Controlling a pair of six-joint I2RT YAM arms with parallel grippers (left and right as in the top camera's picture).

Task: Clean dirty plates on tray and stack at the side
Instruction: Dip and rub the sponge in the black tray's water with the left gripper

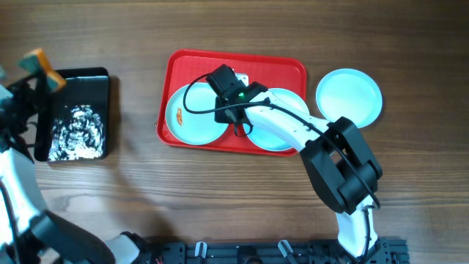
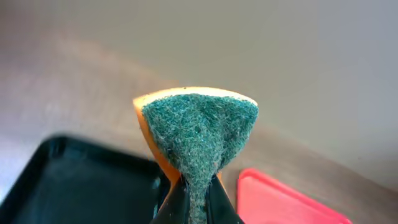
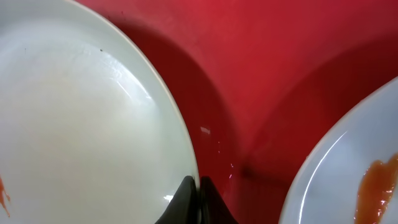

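Observation:
Two dirty plates lie on the red tray (image 1: 286, 66): the left one (image 1: 194, 121) shows an orange smear, and the right one (image 1: 271, 141) is partly under my right arm. A third plate (image 1: 349, 97) rests on the bare wood just right of the tray. My right gripper (image 3: 199, 183) is shut on the right-hand rim of the left plate (image 3: 81, 124), beside the other smeared plate (image 3: 348, 180). My left gripper (image 2: 198, 186) is shut on an orange sponge with a green scouring face (image 2: 199, 124), held above the table at the far left (image 1: 33, 77).
A black tray (image 1: 77, 114) holding water sits at the left, under the sponge. A corner of the red tray (image 2: 280, 199) shows in the left wrist view. Bare wood lies in front of and behind both trays.

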